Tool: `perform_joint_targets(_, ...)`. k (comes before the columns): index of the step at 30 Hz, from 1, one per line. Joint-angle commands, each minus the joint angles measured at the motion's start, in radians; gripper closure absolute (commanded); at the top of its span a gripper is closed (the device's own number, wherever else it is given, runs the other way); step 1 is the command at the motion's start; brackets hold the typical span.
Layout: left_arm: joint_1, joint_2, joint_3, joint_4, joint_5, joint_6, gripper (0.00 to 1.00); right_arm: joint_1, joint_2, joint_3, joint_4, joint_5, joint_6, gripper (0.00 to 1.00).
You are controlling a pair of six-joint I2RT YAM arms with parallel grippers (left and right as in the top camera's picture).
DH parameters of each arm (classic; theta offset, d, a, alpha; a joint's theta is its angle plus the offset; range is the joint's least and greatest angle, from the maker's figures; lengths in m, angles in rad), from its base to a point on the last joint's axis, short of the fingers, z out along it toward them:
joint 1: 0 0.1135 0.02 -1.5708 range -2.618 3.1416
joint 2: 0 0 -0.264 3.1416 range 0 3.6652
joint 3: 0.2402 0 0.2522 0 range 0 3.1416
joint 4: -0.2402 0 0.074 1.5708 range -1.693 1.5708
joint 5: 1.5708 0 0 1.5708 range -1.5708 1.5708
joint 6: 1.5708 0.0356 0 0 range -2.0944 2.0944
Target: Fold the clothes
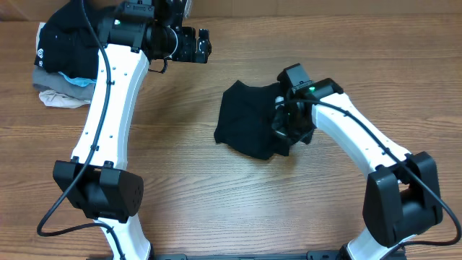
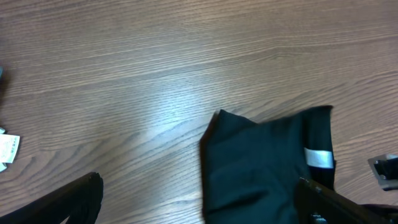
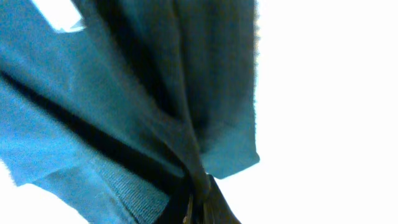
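Note:
A dark teal-black garment (image 1: 249, 119) lies bunched on the wooden table at the middle. My right gripper (image 1: 287, 123) is shut on its right edge; in the right wrist view the cloth (image 3: 155, 106) hangs pinched between the fingers (image 3: 199, 199). My left gripper (image 1: 203, 45) is open and empty, held above the table to the upper left of the garment. The left wrist view shows the garment (image 2: 267, 165) with a white tag (image 2: 319, 158) below the spread fingers (image 2: 199, 205).
A pile of other clothes (image 1: 61, 58), black on top with blue and pale pieces under it, sits at the table's far left corner. A white scrap (image 2: 7, 149) shows at the left edge of the left wrist view.

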Motion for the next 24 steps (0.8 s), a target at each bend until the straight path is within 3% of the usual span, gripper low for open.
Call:
perform_joint_targets(1, 0.000, -0.008, 0.000, -0.007, -0.008, 0.027, 0.00, -0.033, -0.027, 0.004, -0.073, 0.040, 0.004, 0.96)
perform_joint_targets(6, 0.000, -0.008, 0.000, -0.018, -0.027, 0.027, 0.00, -0.040, -0.026, -0.032, -0.089, 0.043, 0.004, 0.96)
perform_joint_targets(7, 0.000, -0.008, 0.000, -0.021, -0.033, 0.028, 0.00, -0.040, -0.026, -0.043, -0.083, 0.043, 0.005, 0.92)
perform_joint_targets(8, 0.000, -0.008, 0.000, -0.024, -0.036, 0.031, 0.00, -0.040, -0.026, -0.057, -0.077, 0.043, 0.005, 0.83)
perform_joint_targets(9, 0.000, -0.008, 0.000, -0.027, -0.037, 0.046, 0.00, -0.040, -0.026, -0.077, -0.071, 0.043, 0.008, 0.57)
perform_joint_targets(10, 0.000, -0.008, 0.000, -0.028, -0.040, 0.047, 0.00, -0.042, -0.026, -0.079, -0.072, 0.043, 0.008, 0.54)
perform_joint_targets(15, 0.000, -0.008, 0.000, -0.028, -0.040, 0.050, 0.00, -0.083, -0.047, -0.042, -0.091, 0.039, -0.005, 0.50)
perform_joint_targets(24, -0.050, -0.002, 0.000, -0.029, -0.039, 0.049, 0.00, -0.294, -0.148, 0.037, -0.110, -0.066, -0.188, 0.48)
